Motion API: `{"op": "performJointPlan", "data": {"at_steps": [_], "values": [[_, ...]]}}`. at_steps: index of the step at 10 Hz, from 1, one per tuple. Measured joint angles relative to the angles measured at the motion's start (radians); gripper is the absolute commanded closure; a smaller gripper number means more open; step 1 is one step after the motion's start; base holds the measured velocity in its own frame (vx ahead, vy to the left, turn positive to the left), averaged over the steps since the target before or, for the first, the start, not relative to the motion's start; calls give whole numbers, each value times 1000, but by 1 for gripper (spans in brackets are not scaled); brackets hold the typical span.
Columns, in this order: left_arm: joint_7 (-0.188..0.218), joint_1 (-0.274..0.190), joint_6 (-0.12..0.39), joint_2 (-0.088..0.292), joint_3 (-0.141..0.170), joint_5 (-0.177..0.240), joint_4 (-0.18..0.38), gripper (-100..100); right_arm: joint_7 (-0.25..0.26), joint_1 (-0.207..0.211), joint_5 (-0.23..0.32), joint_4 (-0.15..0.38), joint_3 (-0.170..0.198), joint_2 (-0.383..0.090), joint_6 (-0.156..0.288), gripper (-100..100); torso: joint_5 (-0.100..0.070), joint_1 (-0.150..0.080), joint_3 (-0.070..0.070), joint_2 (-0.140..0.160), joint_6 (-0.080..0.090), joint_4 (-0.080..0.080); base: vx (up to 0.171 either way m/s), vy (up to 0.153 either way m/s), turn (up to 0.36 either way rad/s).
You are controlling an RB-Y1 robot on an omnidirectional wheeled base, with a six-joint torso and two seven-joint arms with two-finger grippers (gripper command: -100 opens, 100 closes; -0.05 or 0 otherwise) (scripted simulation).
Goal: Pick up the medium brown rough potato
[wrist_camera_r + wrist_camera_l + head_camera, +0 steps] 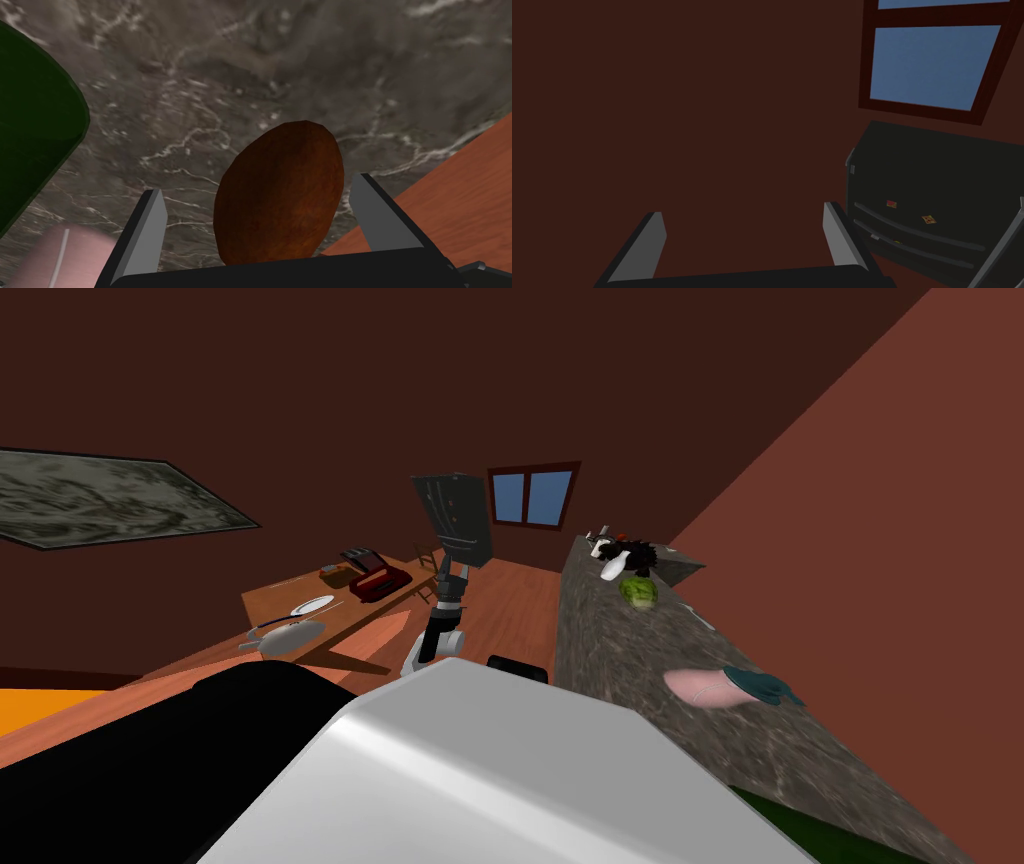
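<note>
Straddling the potato (280, 195) on the counter (250, 75), the right gripper (257, 187) keeps its 2 fingers spread, clear of both sides, seemingly lined up to close. The left gripper (743, 210) gapes empty.

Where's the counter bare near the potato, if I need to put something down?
Bare counter lies beyond the potato, between the dark green thing and the counter's edge. Also between the pink item and green head. Far end is crowded.
</note>
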Motion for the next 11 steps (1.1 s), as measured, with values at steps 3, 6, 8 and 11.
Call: {"op": "performJointPlan", "data": {"at_steps": [3, 6, 8, 11], "values": [[0, 0, 0, 0, 0, 0, 0, 0, -1, 0, 0, -1, 0, 0, 0, 100, 0, -1, 0, 0, 0, 0, 0, 0, 0], [0, 0, 0, 0, 0, 0, 0, 0, 0, 0, 0, -1, 0, 0, 0, 100, 0, -1, 0, 0, 0, 0, 1, -1, -18], [0, 0, 0, 0, 0, 0, 0, 0, -12, 9, 11, -41, 8, -34, 23, 100, 0, 0, 0, -1, 0, 0, 6, -8, -40], [0, 0, 0, 0, 0, 0, 0, 0, -14, 15, 17, -80, 15, -57, 53, 0, 0, 0, 0, -1, 0, 0, 1, -2, -6]]}}
